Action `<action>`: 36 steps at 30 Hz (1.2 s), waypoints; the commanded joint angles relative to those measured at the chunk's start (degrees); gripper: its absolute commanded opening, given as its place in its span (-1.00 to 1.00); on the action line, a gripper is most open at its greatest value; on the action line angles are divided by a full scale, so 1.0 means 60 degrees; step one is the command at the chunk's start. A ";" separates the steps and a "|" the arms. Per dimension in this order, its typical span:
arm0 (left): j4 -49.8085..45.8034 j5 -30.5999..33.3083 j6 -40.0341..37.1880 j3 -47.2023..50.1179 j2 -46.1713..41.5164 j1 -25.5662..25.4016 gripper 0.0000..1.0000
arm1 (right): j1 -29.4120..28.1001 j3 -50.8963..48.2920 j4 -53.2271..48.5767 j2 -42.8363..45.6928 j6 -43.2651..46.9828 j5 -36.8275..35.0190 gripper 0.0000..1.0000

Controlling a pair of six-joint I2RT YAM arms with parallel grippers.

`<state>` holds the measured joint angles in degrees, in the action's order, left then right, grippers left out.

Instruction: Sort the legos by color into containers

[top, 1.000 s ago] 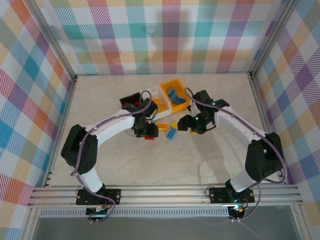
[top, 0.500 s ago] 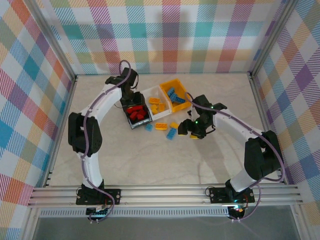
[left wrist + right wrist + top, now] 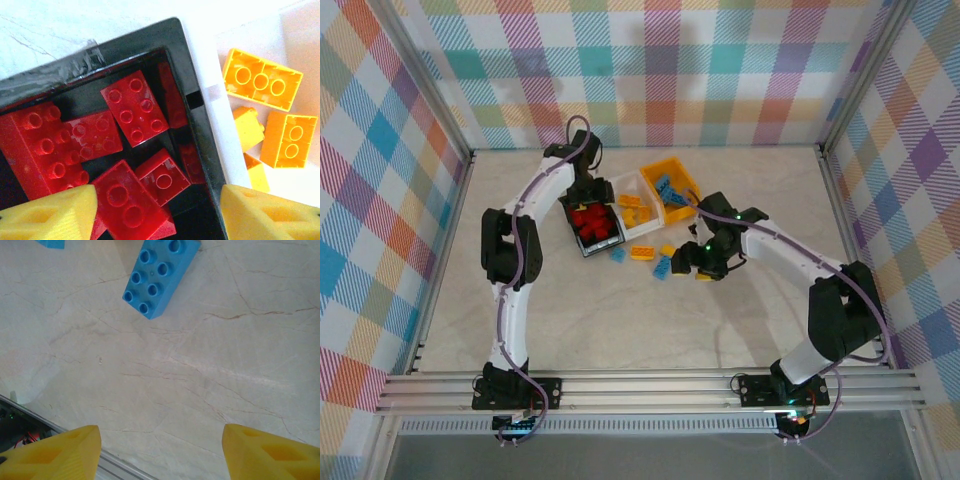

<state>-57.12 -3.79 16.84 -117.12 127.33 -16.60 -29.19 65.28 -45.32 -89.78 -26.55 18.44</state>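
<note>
On the far left, my left claw (image 3: 157, 200) hangs over the black bin (image 3: 125, 45), fingers spread wide with nothing between them. The red bricks (image 3: 134, 107) lie piled below it, inside the walls. I judge this arm has no more to do here, so I would lift it straight up before swinging away, so neither finger clips the rim.

Just to the right, the white bin (image 3: 220, 115) holds the orange bricks (image 3: 261, 79). Right of that, the yellow bin (image 3: 684, 178) holds blue bricks (image 3: 668, 188). So blue goes in the yellow one.

Nearer me on the table (image 3: 200, 365) a few loose pieces lie in a short row: a small blue one (image 3: 617, 254), an orange one (image 3: 641, 251), a yellow one (image 3: 667, 249), and a longer blue brick (image 3: 160, 277) just near of them.

Rightmost, my right claw (image 3: 161, 435) is also released and empty, hovering over bare table. The longer blue brick sits ahead of its fingers, lying at a slant.

That brick looks like the next pick. I would move forward until it sits between the fingers, turn the wrist to square them with its long sides, then come down low and close across the narrow width. The neighbouring yellow piece is close, so I would descend vertically.
</note>
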 commanded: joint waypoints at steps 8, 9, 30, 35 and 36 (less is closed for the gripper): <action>0.0109 -0.0434 0.0286 0.1185 -0.1744 0.0046 0.40 | -0.0644 0.1277 -0.0298 -0.1417 0.0103 -0.0605 0.34; 0.0178 -0.0451 0.0345 0.1438 -0.2091 0.0004 0.39 | -0.0733 0.1402 -0.0348 -0.1608 0.0089 -0.0717 0.36; 0.0176 -0.0111 0.1610 0.8083 -0.9204 -0.0515 0.46 | -0.1269 0.4734 -0.1429 -0.5313 -0.0453 -0.2286 0.43; 0.0129 -0.0202 0.1580 0.8181 -0.9278 -0.0515 0.46 | -0.1360 0.5282 -0.1791 -0.5916 -0.0533 -0.2687 0.39; 0.0144 -0.0231 0.1579 0.8193 -0.9285 -0.0515 0.46 | -0.1360 0.5293 -0.1878 -0.5979 -0.0569 -0.2796 0.37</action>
<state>-55.42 -5.02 25.76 -68.69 72.62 -19.49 -36.91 95.44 -53.08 -124.09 -28.58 4.08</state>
